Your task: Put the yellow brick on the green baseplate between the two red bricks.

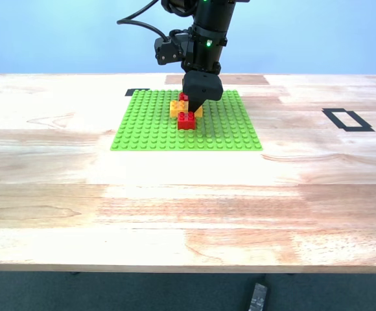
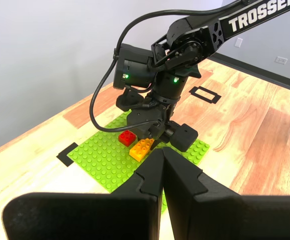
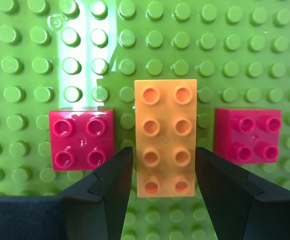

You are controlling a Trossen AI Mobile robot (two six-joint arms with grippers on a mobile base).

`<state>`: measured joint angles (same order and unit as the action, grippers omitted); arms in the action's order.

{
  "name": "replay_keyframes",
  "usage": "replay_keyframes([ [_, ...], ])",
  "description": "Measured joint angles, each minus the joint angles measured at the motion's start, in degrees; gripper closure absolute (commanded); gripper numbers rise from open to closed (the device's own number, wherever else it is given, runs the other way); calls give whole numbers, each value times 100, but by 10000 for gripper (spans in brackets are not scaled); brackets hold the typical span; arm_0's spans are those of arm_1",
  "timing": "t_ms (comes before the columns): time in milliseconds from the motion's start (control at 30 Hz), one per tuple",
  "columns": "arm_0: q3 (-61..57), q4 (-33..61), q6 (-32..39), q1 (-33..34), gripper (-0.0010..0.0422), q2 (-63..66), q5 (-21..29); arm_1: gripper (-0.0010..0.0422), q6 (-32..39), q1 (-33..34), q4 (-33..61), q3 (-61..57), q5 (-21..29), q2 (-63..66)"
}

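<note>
Indoors, green baseplate point(image 1: 149, 129) lies on wooden table point(image 1: 188, 194)

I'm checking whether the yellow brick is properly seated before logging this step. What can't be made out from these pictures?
- Exterior view: my second claw covers most of the far red brick and part of the yellow brick.
- First wrist view: the second arm hides one red brick.
- Second wrist view: top-down, so whether the yellow brick is pressed onto the green baseplate, or the fingers touch it, cannot be told.
</note>
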<state>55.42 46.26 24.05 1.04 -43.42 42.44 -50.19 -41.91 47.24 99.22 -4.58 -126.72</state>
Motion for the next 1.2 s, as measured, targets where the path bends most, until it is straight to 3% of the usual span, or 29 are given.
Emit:
replay_keyframes([
  [633,2,7,-4,2,412,2,0,249,85,-81,4,-11,0,472],
  [800,2,-7,-4,2,413,0,0,291,208,-72,-59,-11,11,413],
  [1067,2,-20,-7,0,412,0,-2,416,219,-74,-146,-11,11,343],
  [1200,2,-24,-7,2,412,0,-2,404,236,-76,-151,-11,7,345],
])
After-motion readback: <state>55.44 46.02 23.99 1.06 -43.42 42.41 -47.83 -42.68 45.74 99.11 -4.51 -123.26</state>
